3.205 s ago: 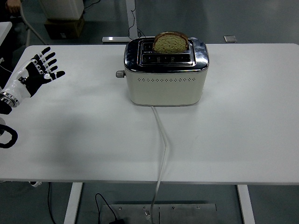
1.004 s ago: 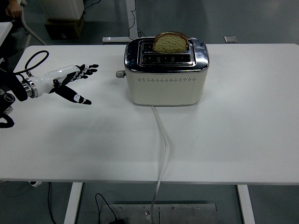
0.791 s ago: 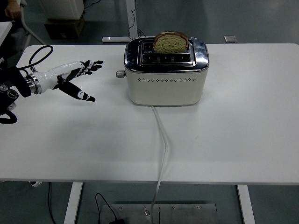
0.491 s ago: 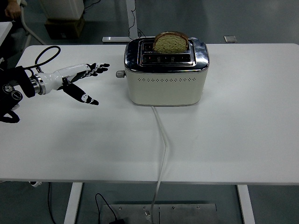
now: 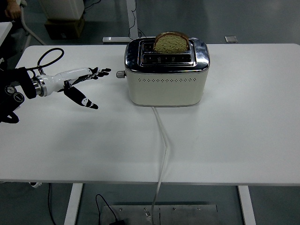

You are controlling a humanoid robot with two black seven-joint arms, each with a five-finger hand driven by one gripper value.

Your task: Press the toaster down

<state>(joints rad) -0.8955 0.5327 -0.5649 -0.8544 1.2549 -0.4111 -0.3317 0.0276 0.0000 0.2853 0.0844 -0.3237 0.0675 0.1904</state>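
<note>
My left robot hand [image 5: 80, 79] is out over the white desk [image 5: 225, 140], on the left side. It holds nothing. My fingers [image 5: 101, 71] are stretched out flat and point to the right, at the toaster [image 5: 166, 79]. My thumb [image 5: 84, 101] sticks out toward the near edge of the desk. My fingertips are near the toaster but do not touch it.

The toaster sits in the middle of the desk, toward the far edge. It is cream with a shiny silver top. A small grey knob [image 5: 120, 74] sticks out of its left end, just beside my fingertips, with a little gap between them. A slice of brown bread [image 5: 171, 42] stands up in the far slot, and most of it shows above the top. The near slot looks dark.

A white cord [image 5: 162, 140] runs from the front of the toaster across the desk and hangs over the near edge.

My black arm comes in from the left edge, with a black cable loop [image 5: 49, 56] above the wrist.
</note>
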